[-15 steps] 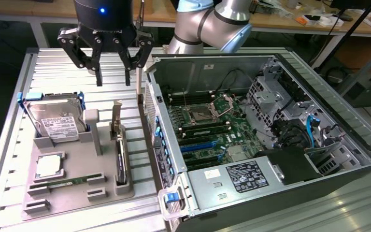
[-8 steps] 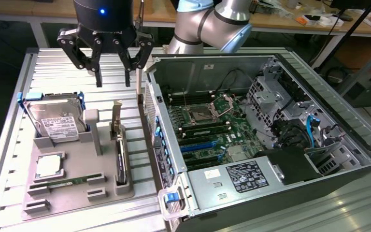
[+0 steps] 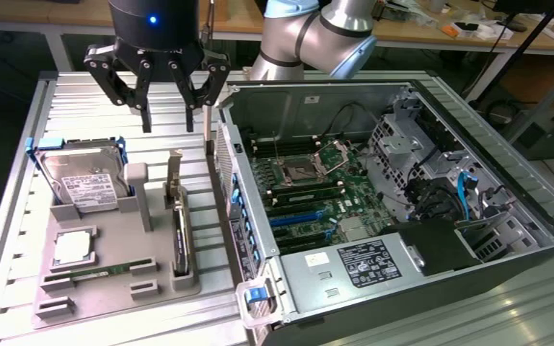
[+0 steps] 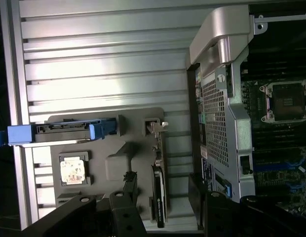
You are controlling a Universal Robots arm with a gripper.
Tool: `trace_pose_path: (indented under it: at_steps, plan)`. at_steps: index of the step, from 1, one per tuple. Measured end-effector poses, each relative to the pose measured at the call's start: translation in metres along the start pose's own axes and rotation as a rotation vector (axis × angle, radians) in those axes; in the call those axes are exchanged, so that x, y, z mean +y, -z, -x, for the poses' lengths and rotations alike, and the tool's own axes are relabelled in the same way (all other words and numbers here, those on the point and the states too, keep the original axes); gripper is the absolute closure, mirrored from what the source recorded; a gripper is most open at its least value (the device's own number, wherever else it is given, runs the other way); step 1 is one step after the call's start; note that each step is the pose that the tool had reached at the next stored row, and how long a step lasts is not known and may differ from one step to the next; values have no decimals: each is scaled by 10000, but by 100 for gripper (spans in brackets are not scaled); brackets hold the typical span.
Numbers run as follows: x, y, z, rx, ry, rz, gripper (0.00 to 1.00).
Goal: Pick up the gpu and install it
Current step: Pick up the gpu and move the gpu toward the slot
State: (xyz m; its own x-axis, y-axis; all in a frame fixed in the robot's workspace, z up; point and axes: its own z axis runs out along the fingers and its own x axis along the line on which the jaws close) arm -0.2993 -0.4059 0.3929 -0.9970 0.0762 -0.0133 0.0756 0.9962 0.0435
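You had the gripper [image 3: 168, 119] spread wide and holding nothing, hanging above the ribbed table [image 3: 84, 97] near the far end of the grey holder tray [image 3: 113, 297]. The gpu [image 3: 179, 234] stood on its long edge in a slot of that tray, with its silver bracket [image 3: 174, 176] upright at the end nearer the gripper and just beside the open computer case [image 3: 296, 101]. In the wrist view the card lay between the two dark fingers [image 4: 127, 195], seemingly apart from both. The hard drive [image 3: 84, 180] stood in the same tray.
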Motion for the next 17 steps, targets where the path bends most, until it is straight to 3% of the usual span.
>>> trace_pose_path:
  at_steps: [8, 17]
  plan:
    - [-32, -3, 3, -1, 1, 1, 46]
    - [-145, -31, 11, -1, 0, 2, 46]
